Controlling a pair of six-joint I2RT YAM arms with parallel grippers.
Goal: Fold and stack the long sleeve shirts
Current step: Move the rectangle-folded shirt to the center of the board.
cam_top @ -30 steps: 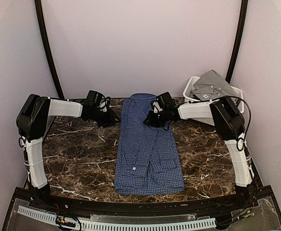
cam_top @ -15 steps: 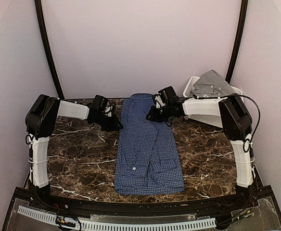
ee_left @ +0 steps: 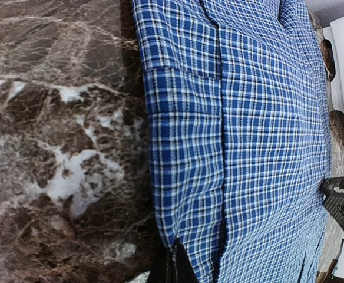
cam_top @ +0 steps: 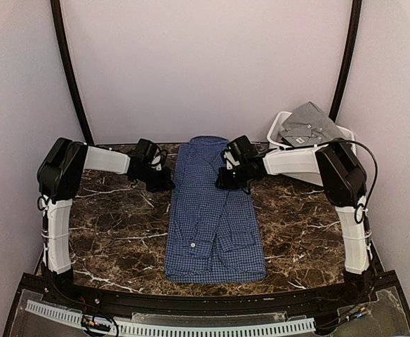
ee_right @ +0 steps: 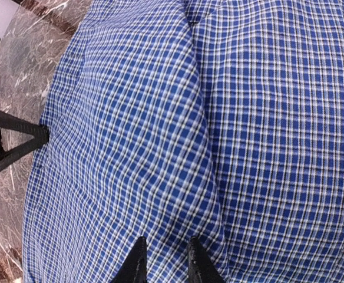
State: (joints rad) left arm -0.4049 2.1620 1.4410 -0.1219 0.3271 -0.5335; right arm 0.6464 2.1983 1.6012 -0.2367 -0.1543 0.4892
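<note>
Two hands sit at the collar end of the navy check shirt, which lies as a long folded strip on the table. The left hand has just closed fully at that shirt's left edge, while the right hand stays narrow over its right side, its grip unclear. With both edges attended, a crosswise fold probably comes next; the grey shirt waits in the white bin, beyond that shirt's far right corner.

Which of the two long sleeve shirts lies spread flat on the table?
The blue checked shirt lies flat on the marble table; the grey shirt sits crumpled in the white bin at the far right.
</note>
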